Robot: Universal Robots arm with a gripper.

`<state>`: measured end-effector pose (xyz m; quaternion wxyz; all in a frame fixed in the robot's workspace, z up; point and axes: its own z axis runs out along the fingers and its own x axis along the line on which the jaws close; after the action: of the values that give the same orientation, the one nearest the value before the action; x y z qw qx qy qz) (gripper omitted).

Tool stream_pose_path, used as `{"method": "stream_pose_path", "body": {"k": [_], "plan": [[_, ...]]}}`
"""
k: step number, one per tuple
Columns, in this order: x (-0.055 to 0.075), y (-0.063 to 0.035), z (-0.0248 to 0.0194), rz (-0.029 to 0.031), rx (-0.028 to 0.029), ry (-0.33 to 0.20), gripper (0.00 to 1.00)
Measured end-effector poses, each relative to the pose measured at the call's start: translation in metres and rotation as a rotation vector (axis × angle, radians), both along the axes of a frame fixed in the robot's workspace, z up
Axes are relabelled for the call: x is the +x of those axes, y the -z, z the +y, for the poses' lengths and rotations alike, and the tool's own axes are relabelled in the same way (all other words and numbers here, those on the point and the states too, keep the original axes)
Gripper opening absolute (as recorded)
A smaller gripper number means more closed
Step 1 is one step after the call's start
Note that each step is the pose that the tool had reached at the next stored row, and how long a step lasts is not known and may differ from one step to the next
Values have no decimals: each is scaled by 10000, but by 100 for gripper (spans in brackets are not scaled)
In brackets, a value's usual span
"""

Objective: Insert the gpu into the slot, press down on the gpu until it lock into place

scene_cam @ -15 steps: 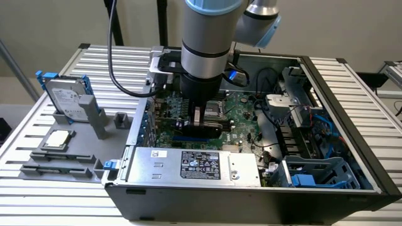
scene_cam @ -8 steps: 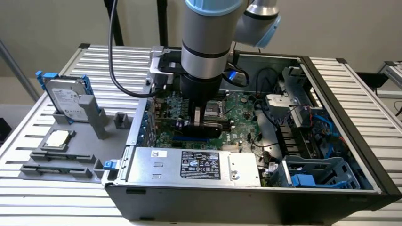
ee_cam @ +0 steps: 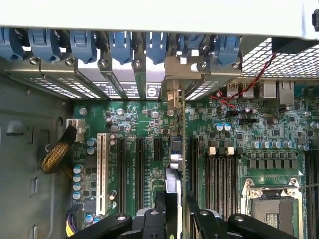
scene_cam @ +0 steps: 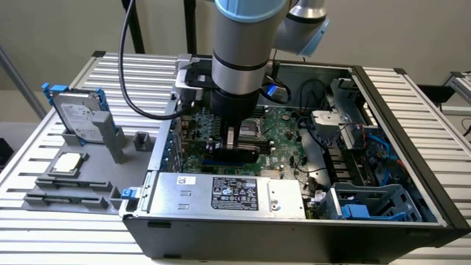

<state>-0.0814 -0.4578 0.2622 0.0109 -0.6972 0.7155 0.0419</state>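
So the gripper (ee_cam: 176, 200) is down inside the open PC case (scene_cam: 412, 221), right over the green motherboard (ee_cam: 149, 129). It's pinching the gpu (ee_cam: 175, 157): in the wrist view one finger (ee_cam: 160, 211) sits on each side of the card. The card stands on its edge and runs straight out ahead of the gripper to the metal bracket (ee_cam: 173, 97) at the case's back wall.

In the exterior view the gripper (scene_cam: 234, 144) has the dark gpu (scene_cam: 252, 152) low against the board. A bit of the blue slot (scene_cam: 216, 163) peeks out directly underneath. I honestly can't tell if the card is seated in it or just resting on top.

The black strips (ee_cam: 130, 169) and a white one (ee_cam: 103, 167) run alongside the card on one side of the gripper, and the CPU socket (ee_cam: 269, 201) is on the other. The silver power supply (scene_cam: 228, 193) is near the gripper, and the hard drive (scene_cam: 77, 117) is well away, out on the surface (scene_cam: 44, 232).
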Motion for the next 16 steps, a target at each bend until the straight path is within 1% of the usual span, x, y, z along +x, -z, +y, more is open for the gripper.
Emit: {"method": "stream_pose_path", "body": {"k": [10, 16], "plan": [[-7, 44, 0, 48, 0, 1, 26], [-6, 83, 0, 87, -3, 0, 26]]}}
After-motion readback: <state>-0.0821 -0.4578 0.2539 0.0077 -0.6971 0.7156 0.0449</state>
